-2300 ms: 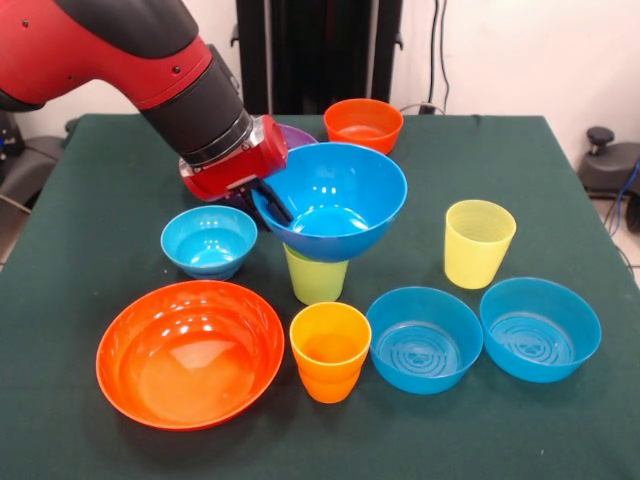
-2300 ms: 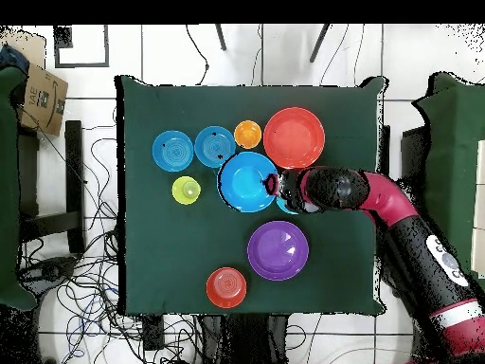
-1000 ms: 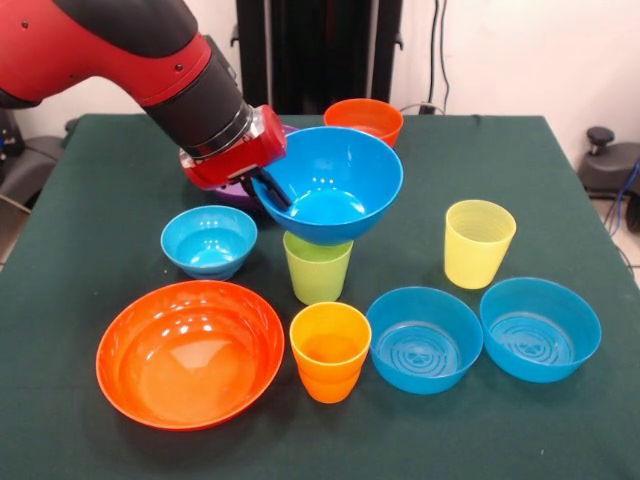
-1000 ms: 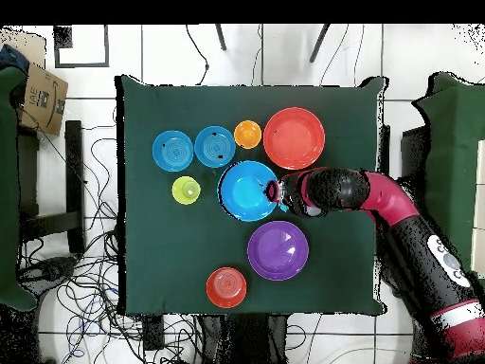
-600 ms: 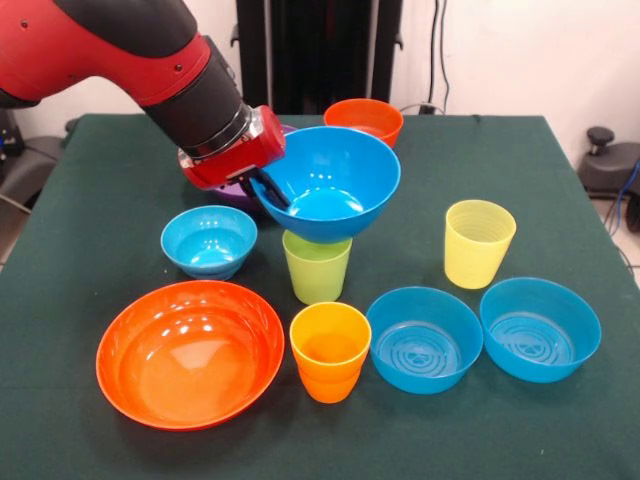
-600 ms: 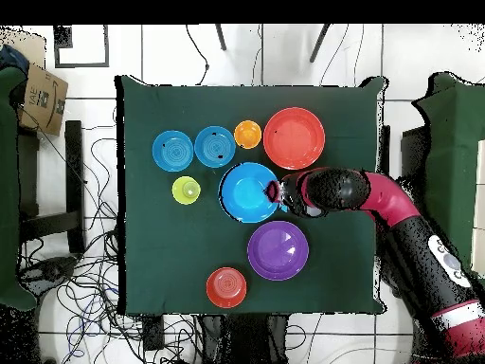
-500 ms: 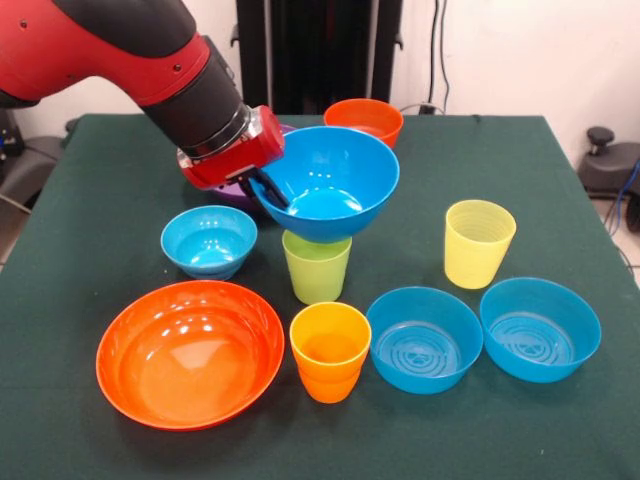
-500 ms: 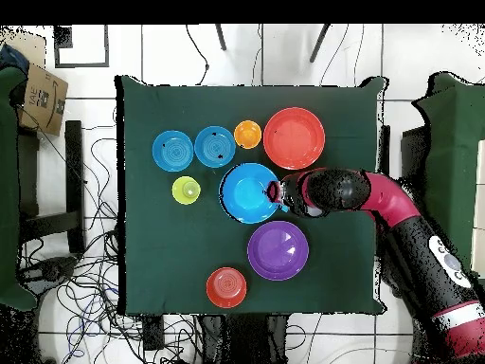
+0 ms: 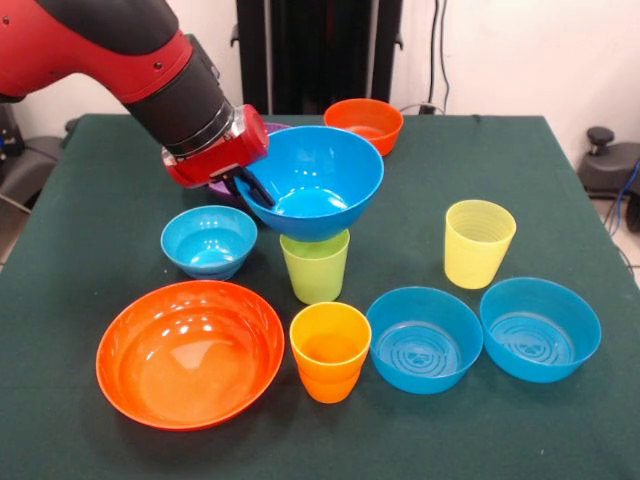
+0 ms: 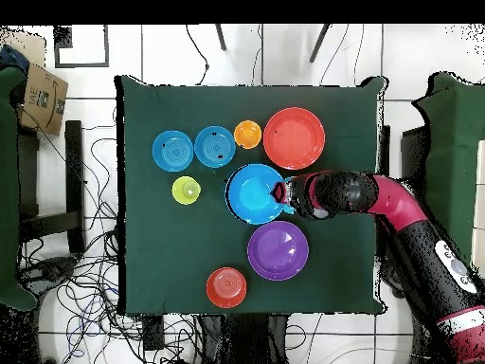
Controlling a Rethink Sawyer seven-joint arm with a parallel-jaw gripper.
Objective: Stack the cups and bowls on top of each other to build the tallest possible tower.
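Red and black arm [image 9: 120,60] reaching in low from the side, gripper [image 9: 243,185] pinching the rim of the large blue bowl [image 9: 310,180], held tilted right above the lime green cup [image 9: 315,265]; can't tell if touching. Around it: small blue bowl [image 9: 208,240] just beside, large orange bowl [image 9: 190,352] and orange cup [image 9: 329,350] up front, two medium blue bowls [image 9: 424,338] alongside, ribbed pale yellow cup [image 9: 478,242] well apart. Behind, small orange bowl [image 9: 363,123] and large purple bowl [image 10: 278,250], mostly hidden by the arm. Cardboard box [image 10: 44,95] off the table, print too small to read.
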